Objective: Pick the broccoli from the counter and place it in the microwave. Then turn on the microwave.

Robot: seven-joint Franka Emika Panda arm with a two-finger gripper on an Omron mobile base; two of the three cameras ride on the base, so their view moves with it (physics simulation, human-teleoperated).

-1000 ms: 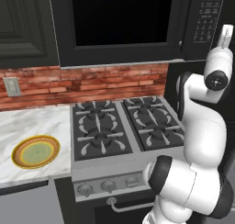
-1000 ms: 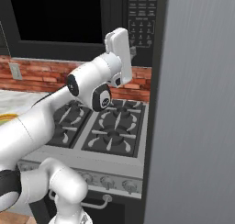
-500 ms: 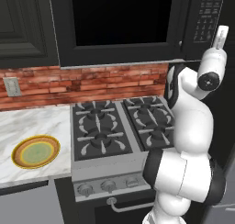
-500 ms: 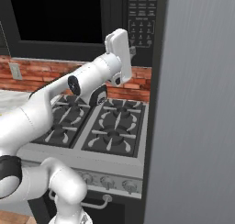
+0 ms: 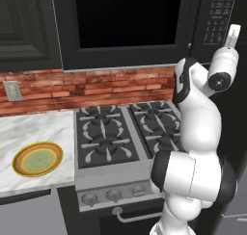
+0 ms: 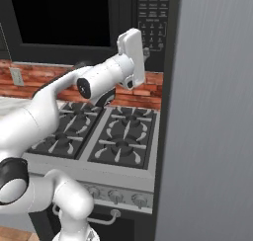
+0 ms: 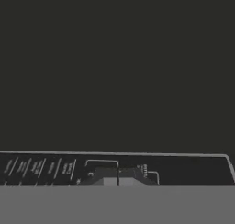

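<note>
The microwave (image 5: pixel 130 17) hangs above the stove with its dark glass door closed. Its button panel (image 6: pixel 153 13) sits on the right side. My gripper (image 6: pixel 146 51) is raised to the lower part of that panel, its fingers pointing at the buttons. In the hand view the fingertips (image 7: pixel 118 177) are pressed together, right against the panel's lower button row (image 7: pixel 55 167), with nothing between them. From the left base view the hand (image 5: pixel 233 36) stands in front of the panel (image 5: pixel 219 12). The broccoli is out of view. The marble counter (image 5: pixel 29 130) lies left of the stove.
A yellow-rimmed plate (image 5: pixel 37 158) rests on the counter. The black gas stovetop (image 5: pixel 125 133) is below the microwave, with knobs along its front. A tall grey appliance wall (image 6: pixel 212 111) stands close on the right. Brick backsplash (image 5: pixel 96 87) runs behind.
The hand has edged up and in toward the button panel, and the arm's elbow has swung round behind it. The gripper stayed shut.
</note>
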